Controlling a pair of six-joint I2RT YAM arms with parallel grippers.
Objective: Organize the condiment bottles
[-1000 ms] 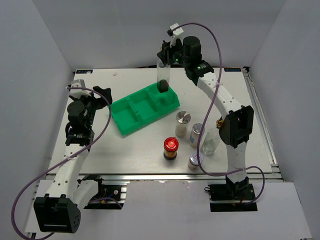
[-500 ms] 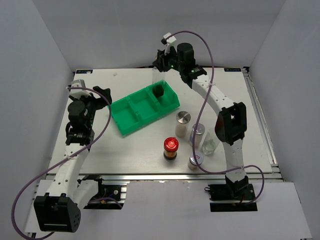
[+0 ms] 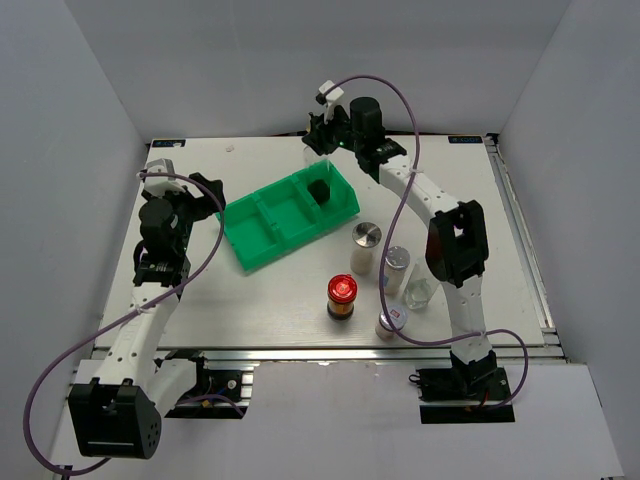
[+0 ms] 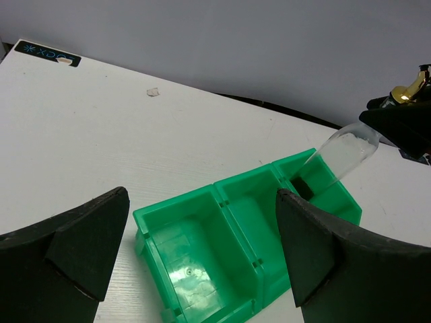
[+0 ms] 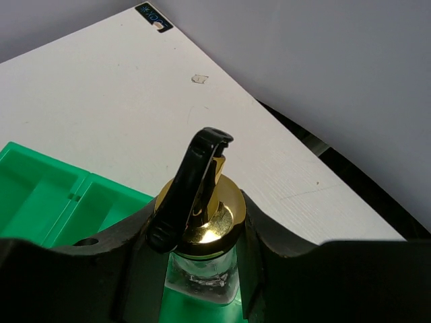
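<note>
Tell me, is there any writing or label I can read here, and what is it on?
"XDO", as far as it reads: blue letters on a black sticker on the table's far left corner.
Red-lidded jar: any print is too small to read.
Glass cruet: no lettering shows.

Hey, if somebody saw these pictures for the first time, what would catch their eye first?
The bright green tray in the middle of the table stands out first. Over its right end compartment, the right arm has its jaws shut on the gold top of a clear glass cruet, whose base reaches down into that compartment. Nearer the arms, a red-lidded jar pops among the silver-lidded shakers.
</note>
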